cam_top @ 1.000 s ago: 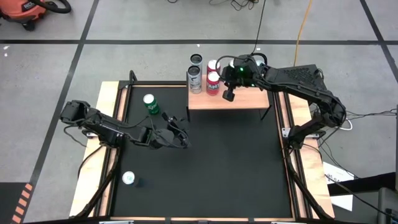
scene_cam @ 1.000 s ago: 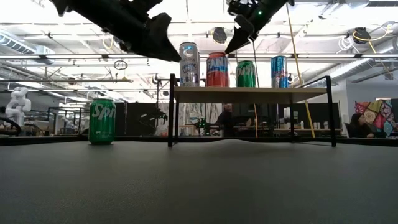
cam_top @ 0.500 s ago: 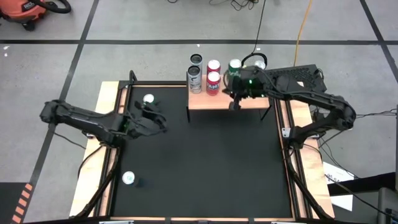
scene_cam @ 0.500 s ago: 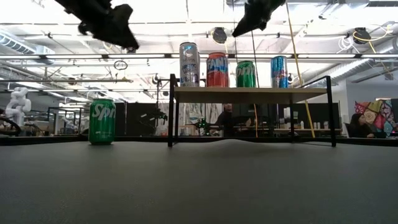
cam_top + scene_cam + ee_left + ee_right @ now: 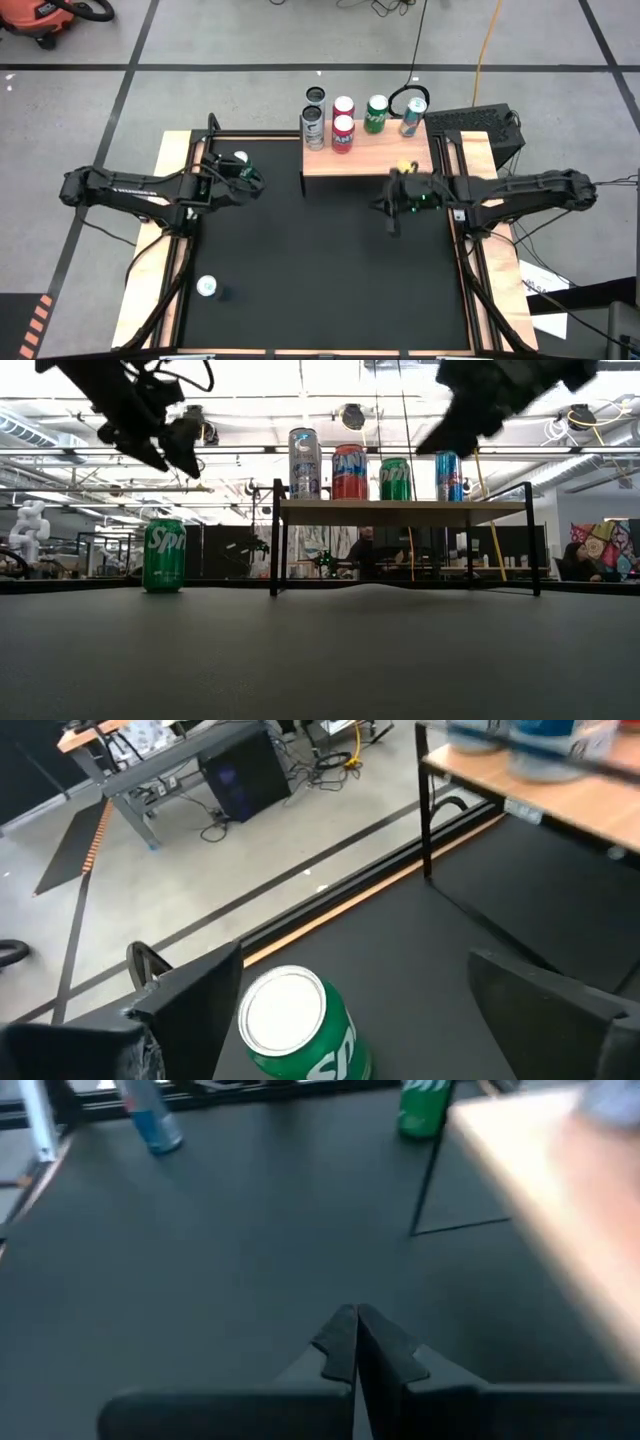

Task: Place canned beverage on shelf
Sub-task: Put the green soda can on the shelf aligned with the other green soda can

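The left tool (image 5: 243, 175) hangs spread wide over the green can (image 5: 240, 160), which stands on the black desk (image 5: 330, 270) near its far left corner. The right tool (image 5: 392, 217) is pressed together just in front of the shelf (image 5: 365, 160), where six cans stand.

Two dark, near-black jointed arms, slim tubular links, chunkier housings at joints. Left arm (image 5: 130, 190): black cables looped along links, white lettering on one link. Right arm (image 5: 520, 188): green indicator light near wrist, cables trailing at base. Left end effector (image 5: 400, 1010): flat matte black fingers. Right end effector (image 5: 357, 1342): pointed wedge-shaped black fingertips
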### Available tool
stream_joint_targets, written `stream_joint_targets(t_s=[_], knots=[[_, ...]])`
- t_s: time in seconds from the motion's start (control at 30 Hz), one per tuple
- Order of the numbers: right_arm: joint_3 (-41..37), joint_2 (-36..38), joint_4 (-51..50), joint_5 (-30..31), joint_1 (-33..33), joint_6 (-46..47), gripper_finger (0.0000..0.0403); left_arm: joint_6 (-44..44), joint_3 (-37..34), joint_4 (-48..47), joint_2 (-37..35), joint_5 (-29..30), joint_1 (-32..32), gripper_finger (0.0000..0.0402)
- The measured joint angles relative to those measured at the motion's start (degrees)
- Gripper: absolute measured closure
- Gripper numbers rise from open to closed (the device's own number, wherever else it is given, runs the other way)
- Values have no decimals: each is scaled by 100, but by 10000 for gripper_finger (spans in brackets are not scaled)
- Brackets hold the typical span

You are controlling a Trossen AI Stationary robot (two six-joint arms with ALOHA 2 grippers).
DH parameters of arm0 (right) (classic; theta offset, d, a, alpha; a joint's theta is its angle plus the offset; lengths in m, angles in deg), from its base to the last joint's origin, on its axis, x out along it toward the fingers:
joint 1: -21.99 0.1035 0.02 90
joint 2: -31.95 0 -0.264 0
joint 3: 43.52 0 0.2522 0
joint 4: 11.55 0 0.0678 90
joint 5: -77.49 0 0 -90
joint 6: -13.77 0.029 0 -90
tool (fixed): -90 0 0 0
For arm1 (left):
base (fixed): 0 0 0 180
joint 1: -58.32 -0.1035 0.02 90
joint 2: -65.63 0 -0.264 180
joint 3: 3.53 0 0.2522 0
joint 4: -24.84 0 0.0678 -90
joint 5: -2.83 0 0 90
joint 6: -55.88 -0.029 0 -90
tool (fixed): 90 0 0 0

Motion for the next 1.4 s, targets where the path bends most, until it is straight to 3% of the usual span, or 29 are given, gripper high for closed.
stream_joint_targets(t_s=[0.2,0.4,0.77,0.9,1.13,1.23,1.4], knots=[[-1282,40,1683,-2,513,324,401,4,-831,723,-19,-65,-398,17],[-1726,20,2520,2,959,376,373,34,-1095,783,-19,-376,-972,17],[-1871,20,3193,149,1417,455,204,-478,-1092,1067,8,-1468,-2000,17],[-1873,20,3116,310,1412,547,166,-621,-1092,1084,8,-1762,-2226,17],[-1873,20,3124,310,1412,677,166,-902,-1302,1654,8,-2177,-2501,23],[-1873,20,3122,308,1412,785,175,-984,-1560,2111,8,-2575,-2620,45],[-1873,20,3120,308,1412,901,186,-1011,-1708,2146,1,-2695,-2699,102]])
